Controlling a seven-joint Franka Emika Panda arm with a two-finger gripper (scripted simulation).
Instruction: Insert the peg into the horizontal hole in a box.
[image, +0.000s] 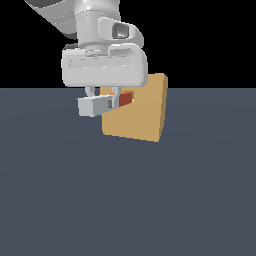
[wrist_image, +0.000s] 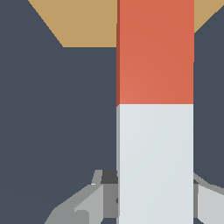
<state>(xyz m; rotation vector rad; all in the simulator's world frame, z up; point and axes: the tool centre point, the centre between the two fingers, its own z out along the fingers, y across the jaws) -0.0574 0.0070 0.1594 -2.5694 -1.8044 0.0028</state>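
Observation:
The tan box (image: 140, 112) stands on the dark floor. My gripper (image: 102, 96) is shut on the peg and holds it level above the floor, gripping the pale grey-white half (image: 92, 106). The peg's orange-red half (image: 126, 99) points at the box's face and meets it at the hole (image: 131, 95); only a short orange stretch shows outside the face. In the wrist view the peg (wrist_image: 155, 131) runs from between my fingers (wrist_image: 103, 194) toward the box (wrist_image: 83, 22). The hole is hidden there.
The dark grey-blue floor (image: 125, 200) spreads around the box. Nothing else stands on it in view.

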